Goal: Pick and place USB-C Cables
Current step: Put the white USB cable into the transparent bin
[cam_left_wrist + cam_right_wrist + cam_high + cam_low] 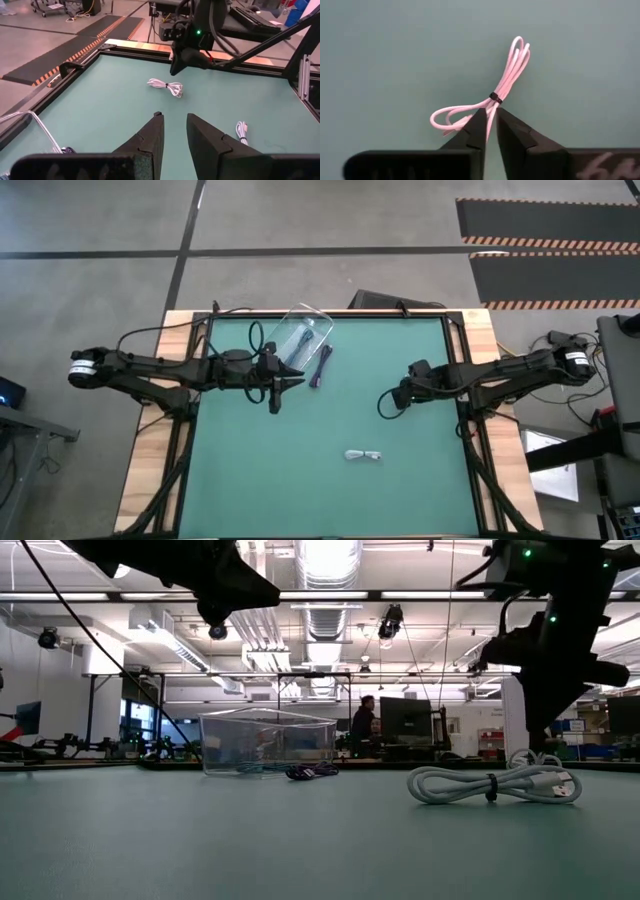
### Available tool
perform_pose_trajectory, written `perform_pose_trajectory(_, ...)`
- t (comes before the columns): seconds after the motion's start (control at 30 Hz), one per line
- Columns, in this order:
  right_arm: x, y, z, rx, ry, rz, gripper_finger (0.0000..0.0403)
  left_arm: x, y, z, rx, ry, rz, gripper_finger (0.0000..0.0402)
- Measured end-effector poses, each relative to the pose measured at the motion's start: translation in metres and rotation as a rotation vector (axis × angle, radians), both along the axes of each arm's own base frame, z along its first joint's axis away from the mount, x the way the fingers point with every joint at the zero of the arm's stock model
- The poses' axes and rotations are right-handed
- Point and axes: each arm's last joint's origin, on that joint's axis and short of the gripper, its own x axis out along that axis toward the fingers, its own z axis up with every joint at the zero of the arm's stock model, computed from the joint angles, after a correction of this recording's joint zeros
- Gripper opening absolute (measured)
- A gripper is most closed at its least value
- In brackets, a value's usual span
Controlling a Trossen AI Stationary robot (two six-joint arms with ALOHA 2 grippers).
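Note:
My right gripper [490, 114] points down at a white USB-C cable [507, 70] near the table's right middle and is not holding it. A second white cable [362, 455] lies flat nearer the near edge, also seen in the low view as the white cable [495, 785]. A dark purple cable [320, 366] lies on the mat beside the clear plastic box [303, 333]. Something dark, perhaps the teal cable [305, 340], lies inside the box. My left gripper [175, 122] hovers open near the box's near side and touches nothing. My right gripper hovers over the white cable near its black tie [494, 96], coming from above and pointing down. The loops spread out on both sides of the tie. The cable lies on the mat.
The green mat [330, 500] has raised dark rails around it [465, 380]. The clear box lies tilted at the far left of the mat. Bare mat lies between the two arms and along the near edge. A person stands far off in the room [366, 720].

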Motion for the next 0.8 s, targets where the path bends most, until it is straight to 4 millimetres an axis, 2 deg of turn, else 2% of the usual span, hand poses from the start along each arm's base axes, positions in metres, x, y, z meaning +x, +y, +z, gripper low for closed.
perform_pose_trajectory(0.3, 0.007, -0.001, -0.013, -0.024, 0.068, -0.037, 0.0178, 0.000, 0.000, 0.000, 0.000, 0.000, 0.000, 0.0067)
perform_pose_trajectory(0.43, 0.012, -0.002, -0.018, -0.023, 0.069, -0.046, 0.0222, 0.000, 0.000, 0.000, 0.000, 0.000, 0.000, 0.0067)
perform_pose_trajectory(0.6, 0.021, -0.002, -0.026, -0.024, 0.048, -0.046, 0.0239, 0.000, 0.000, 0.000, 0.000, 0.000, -0.001, 0.0067)
perform_pose_trajectory(0.8, 0.026, -0.002, -0.040, -0.022, 0.112, -0.067, 0.0233, 0.000, 0.000, 0.000, 0.000, 0.000, -0.001, 0.0067)
